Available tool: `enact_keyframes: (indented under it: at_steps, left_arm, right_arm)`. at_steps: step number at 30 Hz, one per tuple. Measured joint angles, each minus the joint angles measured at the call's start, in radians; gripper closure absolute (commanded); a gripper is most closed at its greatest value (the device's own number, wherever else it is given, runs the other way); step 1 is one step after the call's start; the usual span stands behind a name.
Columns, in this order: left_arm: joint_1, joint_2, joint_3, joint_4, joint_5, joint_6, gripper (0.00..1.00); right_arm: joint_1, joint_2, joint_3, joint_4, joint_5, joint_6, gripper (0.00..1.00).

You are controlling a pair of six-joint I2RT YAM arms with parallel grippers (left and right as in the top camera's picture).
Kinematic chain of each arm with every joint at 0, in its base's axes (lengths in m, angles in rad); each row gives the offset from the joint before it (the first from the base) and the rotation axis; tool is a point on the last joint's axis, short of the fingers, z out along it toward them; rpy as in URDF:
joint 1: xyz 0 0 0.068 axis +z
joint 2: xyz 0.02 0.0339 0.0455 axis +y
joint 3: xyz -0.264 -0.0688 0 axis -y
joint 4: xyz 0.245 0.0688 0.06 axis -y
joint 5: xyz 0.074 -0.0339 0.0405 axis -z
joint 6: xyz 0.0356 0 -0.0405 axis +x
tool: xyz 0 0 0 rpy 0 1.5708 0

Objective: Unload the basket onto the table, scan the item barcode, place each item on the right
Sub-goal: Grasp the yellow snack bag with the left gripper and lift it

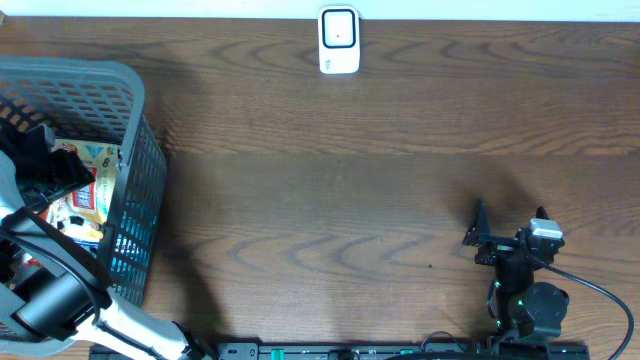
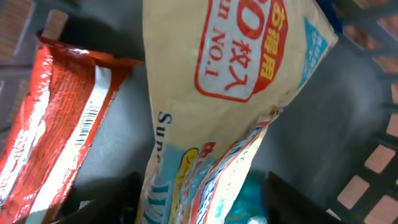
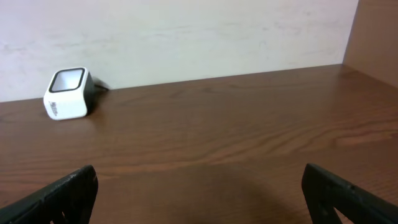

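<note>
**Cream packet (image 2: 211, 124) lying between robot's fingers inside grey basket (image 1: 140, 200)**

The cream packet, printed with a red label and Chinese characters, is lying slantwise inside the grey basket, which is standing at the left end of the counter (image 1: 350, 200). The left hand (image 2: 206, 200) is reaching down into the basket, and its two dark fingers (image 2: 121, 199) are standing on either side of the packet's lower end. Whether they are clenching the packet or only flanking it cannot be told from the wrist view.

Just beside the cream packet, also on the basket's floor, a red packet (image 2: 56, 124) is lying with a white strip and a barcode (image 2: 87, 124) facing up. No barcode is showing on the cream packet's visible face.

Well apart from the basket, the white scanner (image 1: 338, 40) is sitting at the counter's far edge, to the basket's right. Farther right again, at the counter's near edge and a long way from the basket, the right hand (image 3: 199, 186) is hovering released, its fingers spread wide and grasping nothing, pointing toward the far wall.
</note>
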Motion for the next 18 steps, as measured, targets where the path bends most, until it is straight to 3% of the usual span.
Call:
enact_keyframes:
  at_steps: [1, 3, 6, 7, 12, 14, 18]
  left_arm:
    - [0.0, 0.0, 0.0, -0.003, 0.004, 0.0, 0.37]
    - [0.0, 0.001, 0.0, -0.005, 0.008, 0.001, 0.1]
    - [0.0, 0.001, -0.022, 0.006, 0.015, 0.0, 0.09]
    - [0.0, 0.001, -0.033, 0.012, 0.015, -0.001, 0.15]
    - [0.0, 0.003, -0.063, 0.021, 0.014, -0.005, 0.72]
    - [0.0, 0.003, -0.063, 0.022, 0.018, -0.005, 0.9]
    - [0.001, 0.003, -0.063, 0.019, 0.034, -0.013, 0.93]
  right_arm:
    - [0.0, 0.0, 0.0, 0.0, 0.0, 0.0, 0.01]
    - [0.0, 0.0, 0.0, 0.0, 0.0, 0.0, 0.01]
    - [0.0, 0.0, 0.0, 0.0, 0.0, 0.0, 0.01]
    - [0.0, 0.0, 0.0, 0.0, 0.0, 0.0, 0.01]
    - [0.0, 0.0, 0.0, 0.0, 0.0, 0.0, 0.01]
    - [0.0, 0.0, 0.0, 0.0, 0.0, 0.0, 0.01]
    - [0.0, 0.0, 0.0, 0.0, 0.0, 0.0, 0.01]
